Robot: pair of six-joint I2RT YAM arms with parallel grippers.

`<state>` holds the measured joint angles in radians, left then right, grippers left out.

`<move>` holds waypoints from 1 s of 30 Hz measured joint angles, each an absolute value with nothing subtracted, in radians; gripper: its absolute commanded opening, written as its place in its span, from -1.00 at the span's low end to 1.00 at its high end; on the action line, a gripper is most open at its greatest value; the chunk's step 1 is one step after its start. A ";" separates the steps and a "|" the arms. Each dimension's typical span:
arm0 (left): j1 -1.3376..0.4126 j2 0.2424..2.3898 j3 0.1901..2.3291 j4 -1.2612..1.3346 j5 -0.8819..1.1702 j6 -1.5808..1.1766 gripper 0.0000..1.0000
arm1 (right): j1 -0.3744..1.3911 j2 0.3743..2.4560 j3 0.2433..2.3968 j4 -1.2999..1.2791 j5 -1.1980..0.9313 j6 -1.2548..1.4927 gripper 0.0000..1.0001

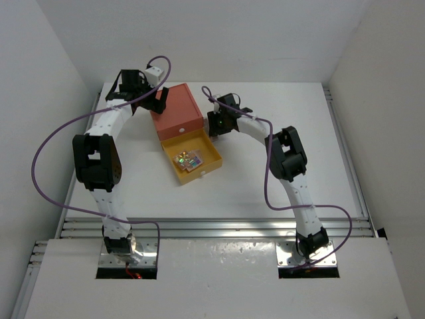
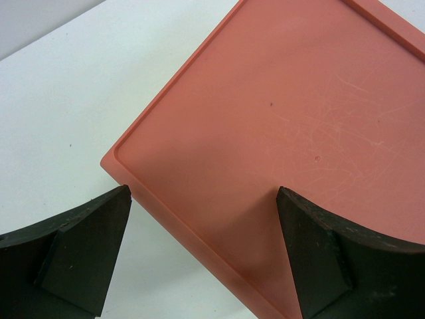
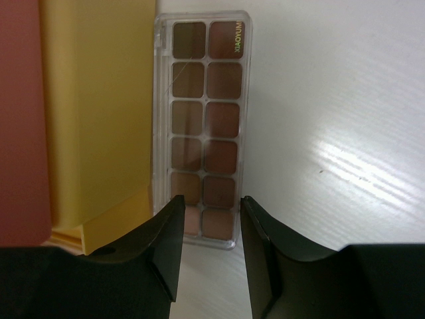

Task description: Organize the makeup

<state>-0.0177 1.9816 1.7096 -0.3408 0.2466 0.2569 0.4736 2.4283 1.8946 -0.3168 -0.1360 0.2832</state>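
Beside the yellow open drawer, the clear rectangular palette of brown pans lies on the table. Centre your narrowly parted, empty right fingers across its width, then lower squarely. Left fingers, spread wide, hold nothing.

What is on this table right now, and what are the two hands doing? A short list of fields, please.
Storage: orange-red box, its yellow drawer open
In drawer: small multicoloured palette
On table: long palette of brown pans, beside the drawer
Left hand: open, over a corner of the box
Right hand: open, over one end of the long palette
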 measured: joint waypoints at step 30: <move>-0.017 1.982 1.709 -0.339 0.249 0.253 0.95 | 0.413 2.249 1.676 -0.516 0.139 0.156 0.12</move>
